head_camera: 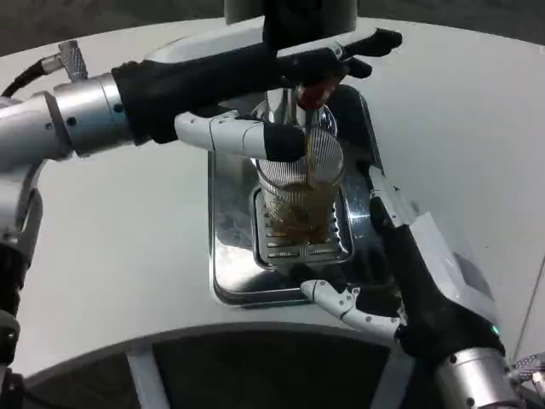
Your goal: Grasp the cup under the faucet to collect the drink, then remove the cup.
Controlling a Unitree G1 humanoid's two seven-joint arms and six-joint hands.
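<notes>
Ribbed clear cup (300,192) on slotted metal tray (228,273).

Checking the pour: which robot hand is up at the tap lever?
The left robot hand, reaching across over the cup. The right robot hand sits low beside the cup on the tray.

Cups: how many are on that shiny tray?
1: a clear ribbed glass cup, part-filled with brown drink, on the steel drip tray's grate under the faucet.
</notes>
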